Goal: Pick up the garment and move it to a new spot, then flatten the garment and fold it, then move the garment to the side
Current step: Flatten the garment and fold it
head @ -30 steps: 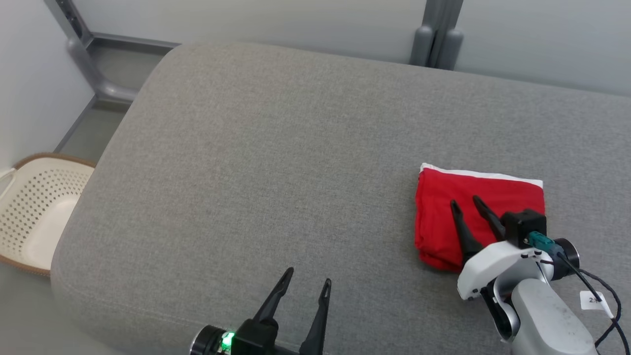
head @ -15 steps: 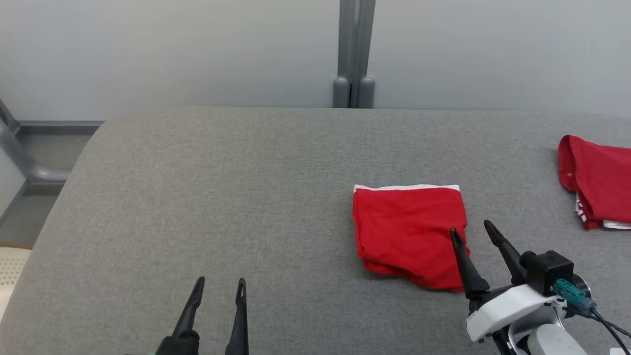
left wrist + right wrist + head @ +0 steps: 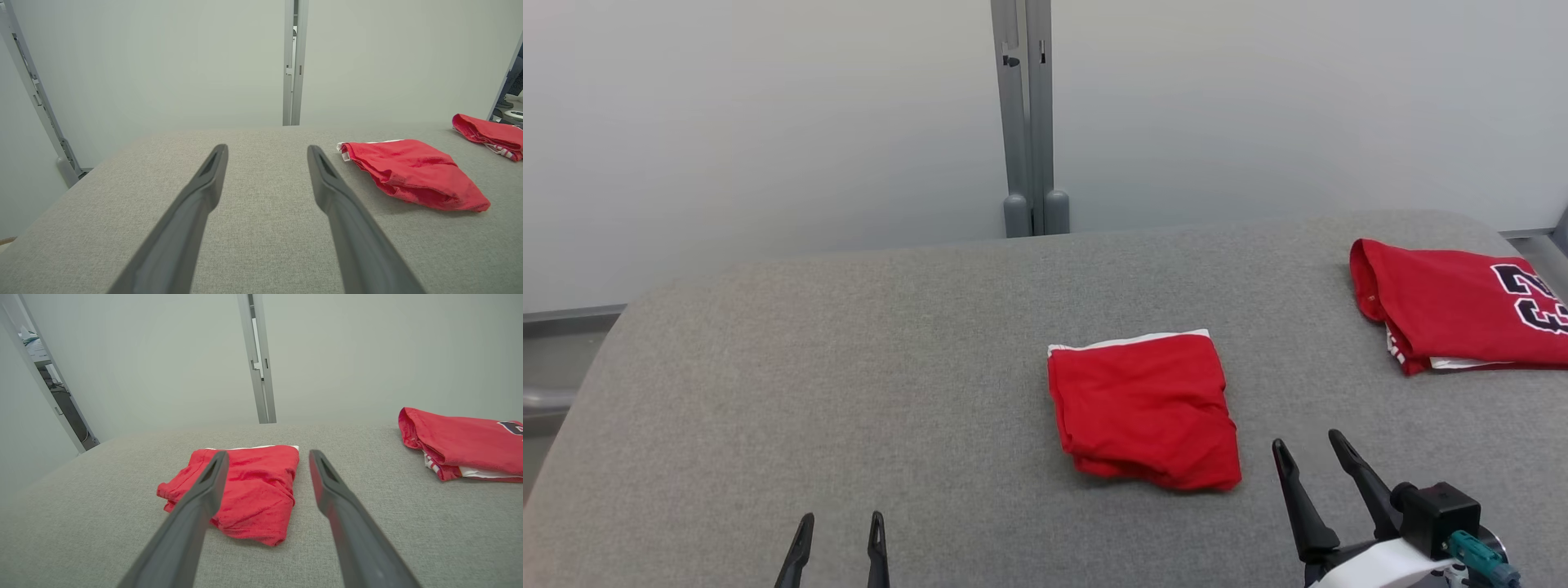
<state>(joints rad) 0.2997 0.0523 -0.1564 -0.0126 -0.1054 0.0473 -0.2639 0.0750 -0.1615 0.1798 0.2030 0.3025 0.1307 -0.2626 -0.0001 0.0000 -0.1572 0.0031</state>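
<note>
The right pincer (image 3: pixel 1307 441) has been drawing back off the folded red garment (image 3: pixel 1143 412) and is now standing just beside its near right corner, clear of it, fingers spread wide and holding nothing; the left pincer (image 3: pixel 841 518) is waiting well to the left, equally wide and empty. The garment is lying in the middle of the grey worktop (image 3: pixel 849 367), and I am judging it light, soft and limp, so a hold is asking for the thick folded edge, pinching all layers together. A second red jersey (image 3: pixel 1445 302) is lying well apart at the far right.
</note>
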